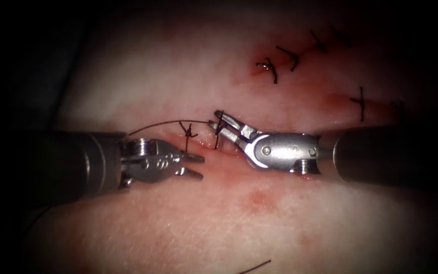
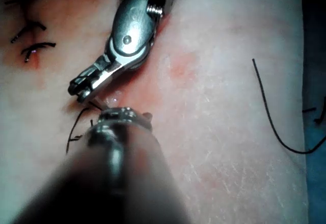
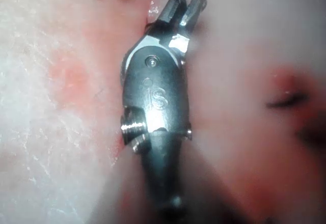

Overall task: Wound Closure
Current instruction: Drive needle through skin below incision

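The tissue (image 1: pixel 188 223) has a knotted stitch (image 1: pixel 189 133) over the cut (image 1: pixel 206 145). From my right tool's jaws a thread tail (image 1: pixel 153 126) arcs off to the left. My right tool (image 1: pixel 214 118) stands open just right of the knot, and a short thread strand (image 1: pixel 218 136) passes between its jaws. My left tool (image 1: pixel 201 168) is open just below and left of the knot, holding nothing. In the right wrist view the right tool (image 3: pixel 182 7) is spread around dark thread. The left wrist view has the right tool (image 2: pixel 76 89) close to the left tool's wrist (image 2: pixel 119 122).
Several finished stitches (image 1: pixel 269 68) lie along the cut toward the upper right, and one more (image 1: pixel 360 101) sits further right. Red fluid (image 1: pixel 257 199) stains the tissue near the tools. Loose thread (image 1: pixel 254 266) lies at the near edge, and a loose thread piece (image 2: pixel 270 117) curves over the tissue.
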Motion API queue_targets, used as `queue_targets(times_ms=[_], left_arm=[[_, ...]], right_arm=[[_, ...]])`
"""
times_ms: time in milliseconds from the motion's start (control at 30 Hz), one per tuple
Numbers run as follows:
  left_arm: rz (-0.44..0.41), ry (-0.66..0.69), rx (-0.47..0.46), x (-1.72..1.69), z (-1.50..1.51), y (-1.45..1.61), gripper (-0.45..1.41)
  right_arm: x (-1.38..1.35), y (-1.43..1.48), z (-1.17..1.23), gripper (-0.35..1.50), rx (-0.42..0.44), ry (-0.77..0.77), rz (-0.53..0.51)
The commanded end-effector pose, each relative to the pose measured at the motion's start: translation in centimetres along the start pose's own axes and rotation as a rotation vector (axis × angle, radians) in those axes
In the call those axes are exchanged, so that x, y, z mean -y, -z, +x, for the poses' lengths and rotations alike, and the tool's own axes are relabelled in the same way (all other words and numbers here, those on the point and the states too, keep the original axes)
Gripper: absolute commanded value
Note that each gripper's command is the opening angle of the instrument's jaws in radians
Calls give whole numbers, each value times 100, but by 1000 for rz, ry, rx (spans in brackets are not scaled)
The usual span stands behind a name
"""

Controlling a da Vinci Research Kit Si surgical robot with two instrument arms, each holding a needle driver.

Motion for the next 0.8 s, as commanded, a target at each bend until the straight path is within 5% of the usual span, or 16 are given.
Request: queue_targets(times_ms=[33, 800], left_arm=[[0, -3, -3, -3, -1, -11, -18], [27, -17, -13, 1, -40, -65, -23]], right_arm=[[6, -9, -5, -35, -6, -12, 4], [-8, -17, -10, -35, 60, -197, 56]])
